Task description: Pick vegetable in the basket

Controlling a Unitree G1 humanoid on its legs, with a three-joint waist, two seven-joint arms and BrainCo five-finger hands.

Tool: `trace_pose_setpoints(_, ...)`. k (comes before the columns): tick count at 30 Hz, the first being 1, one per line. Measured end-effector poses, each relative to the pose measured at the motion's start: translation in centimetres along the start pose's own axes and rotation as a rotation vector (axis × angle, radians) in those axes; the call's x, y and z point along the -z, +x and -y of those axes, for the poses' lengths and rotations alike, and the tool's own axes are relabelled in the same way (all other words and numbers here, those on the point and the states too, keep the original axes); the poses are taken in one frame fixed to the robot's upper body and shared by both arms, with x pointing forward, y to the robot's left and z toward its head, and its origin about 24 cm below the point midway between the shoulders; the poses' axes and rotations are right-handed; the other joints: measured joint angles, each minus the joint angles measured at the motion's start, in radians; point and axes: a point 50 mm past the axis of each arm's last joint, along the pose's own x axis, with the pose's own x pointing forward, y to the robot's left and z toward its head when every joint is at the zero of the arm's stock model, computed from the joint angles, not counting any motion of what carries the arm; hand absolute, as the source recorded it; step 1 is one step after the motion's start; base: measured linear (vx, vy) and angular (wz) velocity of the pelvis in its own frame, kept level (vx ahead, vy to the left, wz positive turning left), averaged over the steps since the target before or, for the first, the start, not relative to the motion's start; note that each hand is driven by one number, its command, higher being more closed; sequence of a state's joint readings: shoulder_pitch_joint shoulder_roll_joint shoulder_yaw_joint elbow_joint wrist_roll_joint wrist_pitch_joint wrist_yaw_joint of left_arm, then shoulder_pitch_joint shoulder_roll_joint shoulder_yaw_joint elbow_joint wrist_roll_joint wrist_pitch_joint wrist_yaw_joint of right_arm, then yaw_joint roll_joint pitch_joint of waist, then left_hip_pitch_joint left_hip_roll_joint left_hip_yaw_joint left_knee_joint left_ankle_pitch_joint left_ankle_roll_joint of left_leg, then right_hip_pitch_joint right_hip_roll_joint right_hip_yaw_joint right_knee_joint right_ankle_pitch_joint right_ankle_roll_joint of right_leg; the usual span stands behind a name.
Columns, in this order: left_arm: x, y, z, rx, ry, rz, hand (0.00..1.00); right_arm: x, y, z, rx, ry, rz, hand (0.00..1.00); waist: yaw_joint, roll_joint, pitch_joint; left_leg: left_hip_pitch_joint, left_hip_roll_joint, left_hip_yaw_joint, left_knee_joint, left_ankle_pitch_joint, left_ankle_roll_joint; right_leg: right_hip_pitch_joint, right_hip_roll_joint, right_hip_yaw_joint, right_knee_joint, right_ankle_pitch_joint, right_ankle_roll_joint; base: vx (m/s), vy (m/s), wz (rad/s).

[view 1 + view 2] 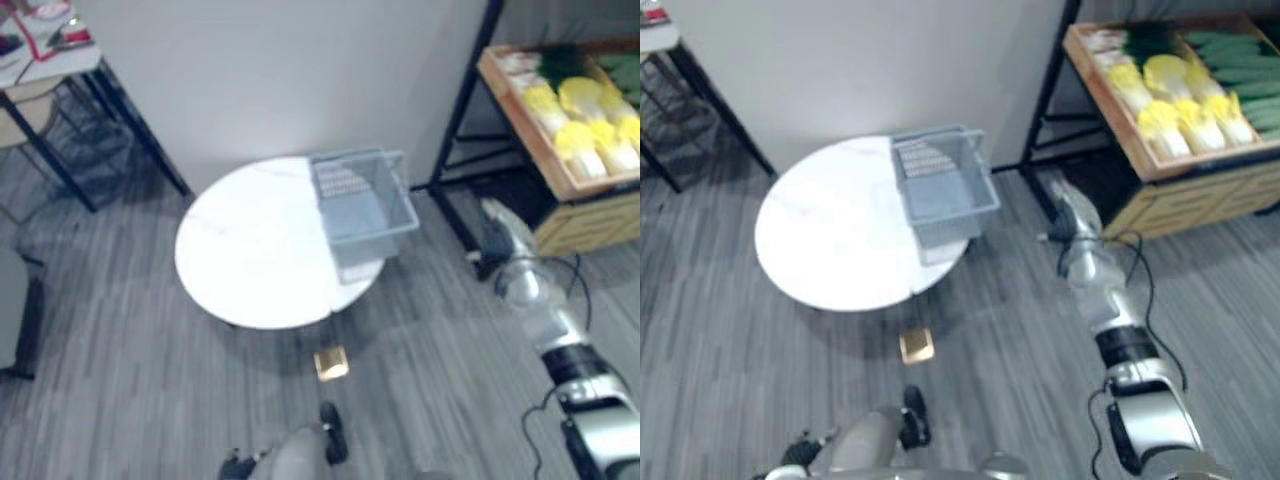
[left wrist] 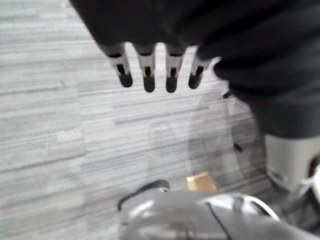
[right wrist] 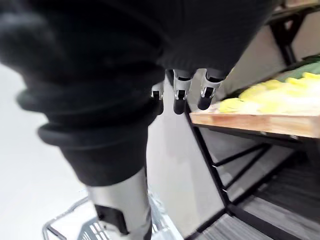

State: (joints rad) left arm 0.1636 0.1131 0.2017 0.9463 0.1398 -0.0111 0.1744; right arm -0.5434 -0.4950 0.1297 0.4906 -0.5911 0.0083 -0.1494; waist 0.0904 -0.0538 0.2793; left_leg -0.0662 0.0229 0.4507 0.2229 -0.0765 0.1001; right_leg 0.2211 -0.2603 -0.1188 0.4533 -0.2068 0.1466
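The right arm reached out from the lower right, stretched nearly straight toward the dark-framed shelf [image 1: 1045,95]. The right hand [image 1: 1072,215] hung low in front of the shelf, below the wooden crate [image 1: 1108,92] and not touching it. In the right wrist view its fingers [image 3: 181,92] were loosely extended side by side, and the thumb [image 3: 122,200] stood well apart from them. Nothing was held between them.

The vegetables lay in the crate on the shelf. Pale yellow cabbages [image 1: 1170,100] were packed in rows, with long green vegetables [image 1: 1240,65] beside them toward the right.

The grey basket [image 1: 940,185] stood upright at the right edge of the round white worktop [image 1: 830,240], well apart from the right hand. No vegetable could be made out inside it.

The left hand [image 2: 172,65] hung over the grey plank floor [image 2: 45,125], with its fingers [image 2: 146,64] straight in an even row and holding nothing. A small tan block [image 1: 917,345] lay on the floor just in front of the worktop.
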Motion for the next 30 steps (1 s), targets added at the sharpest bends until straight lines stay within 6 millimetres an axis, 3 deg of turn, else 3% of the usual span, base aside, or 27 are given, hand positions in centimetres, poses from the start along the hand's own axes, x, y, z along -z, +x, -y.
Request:
trace_pose_setpoints(1, 0.0, 0.1, -0.4, -0.007, 0.009, -0.001, 0.0, -0.3, 0.2, -0.1, -0.006, -0.006, 0.014, 0.0, -0.001, 0.002, 0.001, 0.063, -0.014, -0.026, -0.03, -0.019, -0.004, -0.062, -0.008, 0.035, 0.206, 0.076, 0.02, 0.42, 0.112, 0.38)
trace_pose_setpoints(2, -0.1, 0.1, -0.6, -0.011, 0.022, 0.005, 0.0, -0.4, 0.2, -0.3, -0.015, -0.013, 0.019, 0.0, -0.002, 0.001, 0.003, 0.105, -0.02, -0.048, -0.049, -0.028, -0.006, -0.117, -0.007, 0.072, 0.36, 0.096, 0.034, 0.39, 0.08, 0.5)
trace_pose_setpoints(3, -0.2, 0.2, -0.8, -0.014, 0.032, 0.009, 0.0, -0.5, 0.3, -0.5, -0.024, -0.019, 0.022, 0.0, -0.002, 0.0, 0.003, 0.128, -0.022, -0.057, -0.061, -0.031, -0.006, -0.154, -0.001, 0.083, 0.446, 0.085, 0.017, 0.33, 0.026, 0.55)
trace_pose_setpoints(4, -0.5, 0.3, -1.0, -0.014, 0.054, 0.018, 0.0, -0.9, 0.5, -0.6, -0.033, -0.028, 0.035, 0.0, -0.002, 0.003, 0.005, 0.172, -0.025, -0.08, -0.089, -0.032, -0.006, -0.224, 0.001, 0.085, 0.539, 0.058, -0.029, 0.29, -0.014, 0.6)
trace_pose_setpoints(5, -0.8, 0.4, -0.9, -0.008, 0.086, 0.032, 0.0, -1.4, 0.8, -0.5, -0.032, -0.036, 0.055, 0.0, -0.005, 0.009, 0.009, 0.2, -0.024, -0.104, -0.118, -0.032, -0.007, -0.281, 0.0, 0.072, 0.533, 0.035, -0.066, 0.28, -0.032, 0.58)
trace_pose_setpoints(6, -1.1, 0.4, -0.8, -0.005, 0.096, 0.042, 0.0, -1.6, 0.9, -0.3, -0.027, -0.036, 0.063, 0.0, -0.006, 0.01, 0.01, 0.207, -0.021, -0.115, -0.126, -0.032, -0.008, -0.31, 0.0, 0.068, 0.498, 0.025, -0.081, 0.31, -0.099, 0.7)
trace_pose_setpoints(7, -2.0, 0.6, -0.7, 0.0, 0.097, 0.065, 0.0, -1.8, 1.2, 0.2, -0.015, -0.041, 0.073, 0.0, -0.007, 0.015, 0.013, 0.213, -0.012, -0.153, -0.14, -0.033, -0.025, -0.36, 0.011, 0.064, 0.353, 0.014, -0.098, 0.23, -0.115, 0.59)
trace_pose_setpoints(8, -2.4, 0.7, -0.6, 0.003, 0.098, 0.074, 0.0, -1.8, 1.3, 0.5, -0.009, -0.046, 0.075, 0.0, -0.009, 0.018, 0.015, 0.213, -0.007, -0.167, -0.143, -0.034, -0.032, -0.372, 0.018, 0.064, 0.278, 0.014, -0.097, 0.26, -0.182, 0.74)
trace_pose_setpoints(9, -2.9, 0.8, -0.4, 0.012, 0.11, 0.092, 0.0, -1.7, 1.7, 1.1, 0.003, -0.059, 0.073, 0.0, -0.012, 0.025, 0.019, 0.212, 0.007, -0.191, -0.146, -0.036, -0.047, -0.378, 0.039, 0.072, 0.102, 0.021, -0.088, 0.2, -0.204, 0.67)
trace_pose_setpoints(10, -3.3, 0.8, -0.3, 0.019, 0.126, 0.109, 0.0, -1.5, 1.9, 1.5, 0.009, -0.069, 0.064, 0.0, -0.016, 0.023, 0.017, 0.208, 0.015, -0.21, -0.145, -0.037, -0.076, -0.368, 0.061, 0.082, -0.09, 0.059, -0.07, 0.2, -0.221, 0.65)
trace_pose_setpoints(11, -3.3, 0.8, -0.4, 0.019, 0.132, 0.114, 0.0, -1.5, 2.0, 1.7, 0.012, -0.071, 0.062, 0.0, -0.016, 0.015, 0.016, 0.206, 0.011, -0.218, -0.145, -0.039, -0.087, -0.366, 0.064, 0.086, -0.163, 0.107, -0.072, 0.23, -0.263, 0.54)
trace_pose_setpoints(12, -3.2, 0.8, -0.9, 0.015, 0.159, 0.118, 0.0, -1.8, 2.2, 1.9, 0.019, -0.072, 0.068, 0.0, -0.009, -0.018, 0.018, 0.209, -0.011, -0.227, -0.144, -0.05, -0.112, -0.371, 0.049, 0.097, -0.225, 0.24, -0.04, 0.18, -0.253, 0.3)
trace_pose_setpoints(13, -3.2, 0.8, -0.4, 0.03, 0.166, 0.114, 0.0, -1.9, 2.4, 2.2, 0.027, -0.077, 0.074, 0.0, -0.009, 0.001, 0.028, 0.213, 0.002, -0.233, -0.139, -0.059, -0.128, -0.367, 0.052, 0.09, -0.21, 0.224, -0.02, 0.21, -0.302, 0.24)
trace_pose_setpoints(15, -3.1, 0.6, 0.3, 0.059, 0.17, 0.129, 0.0, -3.5, 3.5, 3.6, 0.05, -0.112, 0.12, 0.0, -0.028, 0.063, 0.035, 0.161, 0.069, -0.242, -0.116, -0.068, -0.165, -0.36, 0.105, 0.044, -0.28, 0.239, -0.046, 0.19, -0.266, 0.2)
trace_pose_setpoints(17, -3.9, 0.7, 0.3, 0.056, 0.168, 0.154, 0.0, -4.2, 4.5, 5.6, 0.099, -0.128, 0.129, 0.0, -0.035, 0.085, 0.061, 0.13, 0.098, -0.249, -0.123, -0.061, -0.179, -0.368, 0.133, 0.019, -0.312, 0.253, -0.064, 0.11, -0.192, 0.22)
trace_pose_setpoints(21, -5.3, 0.8, 0.6, 0.057, 0.165, 0.196, 0.0, -6.6, 6.1, 9.4, 0.192, -0.162, 0.174, 0.0, -0.033, 0.097, 0.097, 0.052, 0.12, -0.276, -0.134, -0.041, -0.201, -0.414, 0.159, -0.013, -0.369, 0.281, -0.084, 0.06, -0.093, 0.17)
trace_pose_setpoints(25, -5.8, 0.7, 1.0, 0.054, 0.175, 0.22, 0.0, -8.1, 6.9, 10.7, 0.223, -0.183, 0.202, 0.0, -0.019, 0.111, 0.131, -0.001, 0.117, -0.284, -0.131, -0.037, -0.203, -0.428, 0.161, -0.024, -0.439, 0.322, -0.085, 0.03, 0.003, 0.07)
trace_pose_setpoints(30, -6.7, 0.8, 1.1, 0.04, 0.172, 0.246, 0.0, -8.9, 7.6, 11.6, 0.233, -0.204, 0.195, 0.0, -0.008, 0.123, 0.178, -0.044, 0.108, -0.321, -0.128, -0.028, -0.202, -0.436, 0.15, -0.061, -0.462, 0.331, -0.084, 0.02, 0.007, 0.23)
